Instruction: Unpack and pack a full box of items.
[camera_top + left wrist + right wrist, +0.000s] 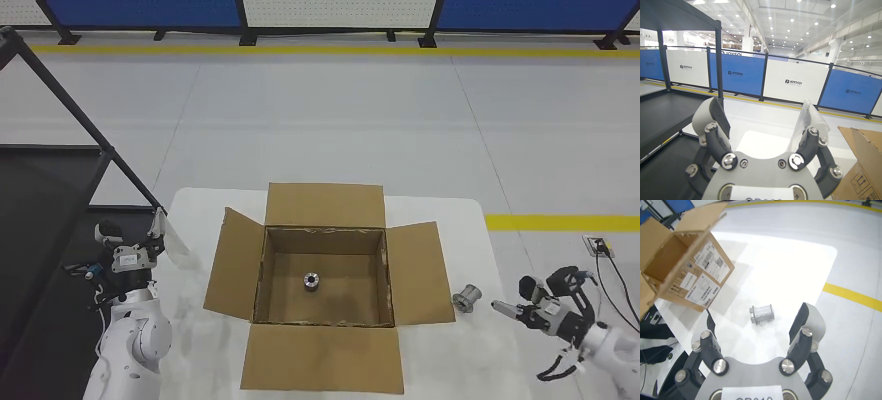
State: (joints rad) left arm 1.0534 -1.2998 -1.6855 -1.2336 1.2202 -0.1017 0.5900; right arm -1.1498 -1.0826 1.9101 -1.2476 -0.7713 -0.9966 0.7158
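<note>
While leaving the left gripper [761, 102] at 9 o'clock of the box [325, 355], spread wide with a bag [810, 117] draped on one jaw, lower the wide-open, empty right gripper [756, 309] over the part [762, 314] at 3 o'clock, pinching across its barrel.

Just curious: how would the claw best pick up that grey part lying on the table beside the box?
Likely from above, the right claw closing across the round barrel of the grey part, between its flanged ends: it lies on its side.
</note>
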